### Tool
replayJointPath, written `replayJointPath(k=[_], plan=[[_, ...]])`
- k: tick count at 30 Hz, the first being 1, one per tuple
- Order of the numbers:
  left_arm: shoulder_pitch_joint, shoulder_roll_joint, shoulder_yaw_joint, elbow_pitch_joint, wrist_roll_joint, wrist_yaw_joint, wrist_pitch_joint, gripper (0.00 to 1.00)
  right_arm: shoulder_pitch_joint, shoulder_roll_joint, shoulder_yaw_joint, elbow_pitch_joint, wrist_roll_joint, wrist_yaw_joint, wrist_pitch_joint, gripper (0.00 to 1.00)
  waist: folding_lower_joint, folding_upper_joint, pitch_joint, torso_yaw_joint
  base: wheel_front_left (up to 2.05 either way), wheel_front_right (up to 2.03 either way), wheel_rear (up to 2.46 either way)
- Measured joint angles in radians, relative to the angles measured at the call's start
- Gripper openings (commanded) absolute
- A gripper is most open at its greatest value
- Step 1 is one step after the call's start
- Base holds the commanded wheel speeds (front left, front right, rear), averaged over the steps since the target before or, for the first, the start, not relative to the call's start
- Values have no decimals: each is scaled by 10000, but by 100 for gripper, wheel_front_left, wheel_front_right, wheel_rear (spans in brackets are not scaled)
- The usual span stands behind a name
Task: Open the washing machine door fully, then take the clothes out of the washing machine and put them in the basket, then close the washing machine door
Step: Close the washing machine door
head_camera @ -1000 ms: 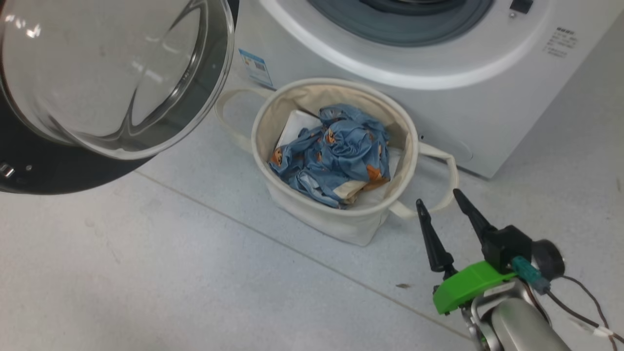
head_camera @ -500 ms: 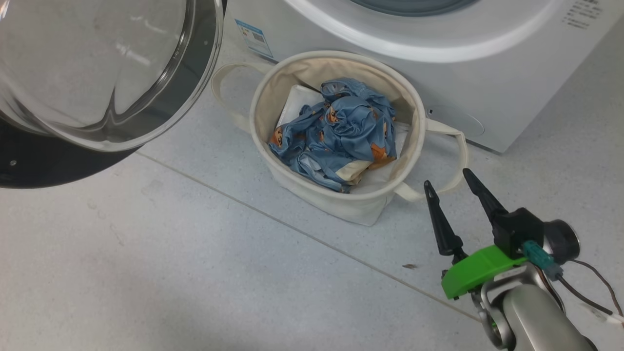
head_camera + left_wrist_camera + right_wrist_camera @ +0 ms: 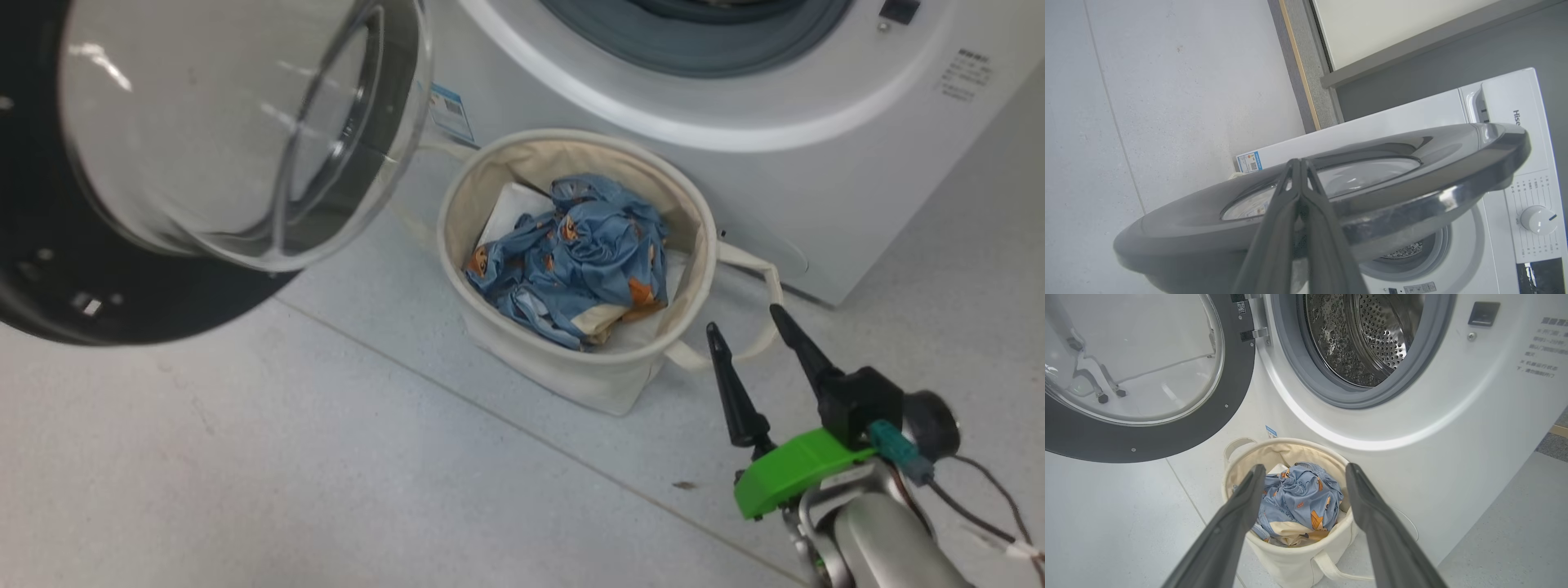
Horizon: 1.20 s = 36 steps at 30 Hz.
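The right jaws are 2 long, black, pointed spikes fixed to a black block (image 3: 857, 400). Under it sits a bright green bracket (image 3: 788, 474) on a rounded silver forearm (image 3: 886, 543). A teal plug (image 3: 894, 453) joins thin dark cables (image 3: 967, 513). The left jaws are 2 slim dark grey blades.

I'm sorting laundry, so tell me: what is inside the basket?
The basket holds the crumpled blue clothes, lying partly over a white folded sheet that peeks out beside them. The basket's bottom and anything beneath is covered.
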Motion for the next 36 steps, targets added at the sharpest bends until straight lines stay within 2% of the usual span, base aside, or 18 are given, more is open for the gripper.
replayJointPath(k=[7, 14, 21, 26, 29, 36], plan=[[1029, -598, -951, -1122, 42, 0, 721, 0, 161, 370, 171, 495, 188, 0, -326, 100, 0, 0, -728, 56, 0, 0, 0], [2023, -709, -1463, -2604, 40, 0, 1287, 0, 277, 585, 201, 907, 332, 0, -598, 100, 0, 0, -1287, -89, 0, 0, 0], [3104, -1524, -2113, -4805, -75, 52, 1797, 0, 312, 788, 100, 1164, 407, 0, -731, 100, 0, 0, -1747, -317, 0, 0, 0], [3808, -2086, -2449, -6416, -77, 453, 1776, 0, 496, 888, -12, 1244, 479, 0, -784, 100, 0, 0, -2028, -605, 0, 0, 0], [4137, -2499, -2683, -7101, -75, 541, 1672, 0, 594, 940, -29, 1287, 493, 0, -784, 100, 0, 0, -2170, -870, 0, 0, 0], [4611, -3206, -2838, -7566, 19, 525, 857, 0, 727, 1101, -178, 1131, 493, 0, -788, 100, 0, 0, -2411, -1794, 0, 0, 0]])
